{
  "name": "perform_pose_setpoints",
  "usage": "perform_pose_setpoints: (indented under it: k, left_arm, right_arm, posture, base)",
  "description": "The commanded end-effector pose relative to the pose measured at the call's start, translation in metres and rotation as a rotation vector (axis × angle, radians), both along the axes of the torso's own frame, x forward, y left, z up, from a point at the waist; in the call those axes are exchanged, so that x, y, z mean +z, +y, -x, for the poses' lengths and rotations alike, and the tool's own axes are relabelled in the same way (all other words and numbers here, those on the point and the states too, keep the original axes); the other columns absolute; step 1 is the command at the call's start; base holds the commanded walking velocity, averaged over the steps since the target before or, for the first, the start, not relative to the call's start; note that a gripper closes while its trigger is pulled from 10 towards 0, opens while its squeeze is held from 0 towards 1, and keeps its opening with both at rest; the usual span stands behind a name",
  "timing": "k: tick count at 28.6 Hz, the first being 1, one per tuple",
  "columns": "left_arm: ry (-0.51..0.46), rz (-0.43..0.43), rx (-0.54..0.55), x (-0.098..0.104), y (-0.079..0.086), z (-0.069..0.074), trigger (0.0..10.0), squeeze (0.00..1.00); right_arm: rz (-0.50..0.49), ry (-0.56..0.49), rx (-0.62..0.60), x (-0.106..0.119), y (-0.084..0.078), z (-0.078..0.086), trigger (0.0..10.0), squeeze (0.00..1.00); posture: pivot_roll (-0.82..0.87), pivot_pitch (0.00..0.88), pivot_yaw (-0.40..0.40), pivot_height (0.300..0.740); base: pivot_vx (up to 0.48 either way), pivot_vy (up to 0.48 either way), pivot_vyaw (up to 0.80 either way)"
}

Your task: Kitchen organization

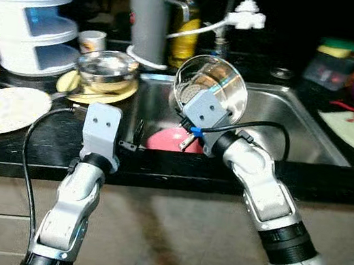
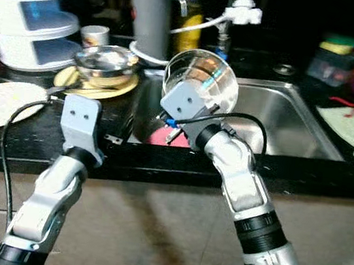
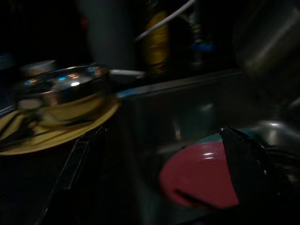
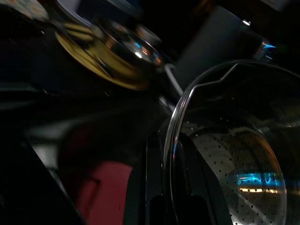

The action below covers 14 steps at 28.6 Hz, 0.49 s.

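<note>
My right gripper (image 1: 189, 120) is shut on the rim of a shiny steel perforated pot (image 1: 213, 88), holding it tilted above the left part of the steel sink (image 1: 297, 123). In the right wrist view one black finger (image 4: 157, 187) lies against the pot's rim (image 4: 176, 140). A pink plate (image 1: 166, 139) lies in the sink below the pot. My left gripper (image 1: 124, 145) hovers at the counter's front edge, just left of the sink, pointing towards the pink plate (image 3: 199, 176).
Left of the sink, a steel bowl (image 1: 106, 70) sits on a yellow plate (image 1: 87, 93), beside a white patterned plate (image 1: 5, 108) and a white tiered rack (image 1: 29, 13). A grey jug (image 1: 147, 23), an oil bottle (image 1: 186, 31) and a white tap head (image 1: 246, 17) stand behind.
</note>
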<state>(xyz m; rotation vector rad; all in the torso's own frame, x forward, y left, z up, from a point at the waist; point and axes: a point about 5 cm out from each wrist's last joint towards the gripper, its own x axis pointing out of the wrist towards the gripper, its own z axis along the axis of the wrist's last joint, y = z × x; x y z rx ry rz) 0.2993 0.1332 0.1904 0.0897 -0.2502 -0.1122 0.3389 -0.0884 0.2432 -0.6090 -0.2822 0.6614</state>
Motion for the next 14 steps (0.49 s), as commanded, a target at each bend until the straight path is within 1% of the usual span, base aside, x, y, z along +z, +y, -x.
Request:
perform_pose_setpoints:
  k: [1, 8, 12, 13, 14]
  left_arm:
    - [0.015, 0.007, 0.017, -0.003, 0.004, -0.001, 10.0, 0.00]
    - [0.018, 0.011, 0.019, -0.003, 0.004, 0.000, 10.0, 0.00]
    - [0.018, 0.005, 0.028, -0.003, 0.004, 0.000, 10.0, 0.00]
    - [0.018, 0.005, 0.028, -0.003, 0.004, 0.000, 10.0, 0.00]
    - [0.016, 0.003, 0.031, -0.002, 0.005, 0.000, 10.0, 0.00]
  right_arm:
    - [0.000, -0.031, 0.020, 0.005, 0.006, 0.001, 10.0, 0.00]
    - [0.020, -0.030, 0.019, 0.002, 0.008, 0.001, 10.0, 0.00]
    - [0.108, 0.004, -0.039, -0.010, 0.012, -0.007, 10.0, 0.00]
    - [0.108, 0.004, -0.039, -0.010, 0.012, -0.007, 10.0, 0.00]
    - [0.147, 0.015, -0.066, -0.015, 0.014, -0.011, 10.0, 0.00]
  posture:
    - [0.03, 0.000, -0.024, 0.740]
    - [0.04, 0.000, -0.025, 0.740]
    - [0.04, 0.000, -0.025, 0.740]
    - [0.04, 0.000, -0.025, 0.740]
    - [0.04, 0.000, -0.026, 0.740]
  base:
    - [0.000, 0.000, 0.00]
    - [0.000, 0.000, 0.00]
    - [0.000, 0.000, 0.00]
    - [0.000, 0.000, 0.00]
    - [0.000, 0.000, 0.00]
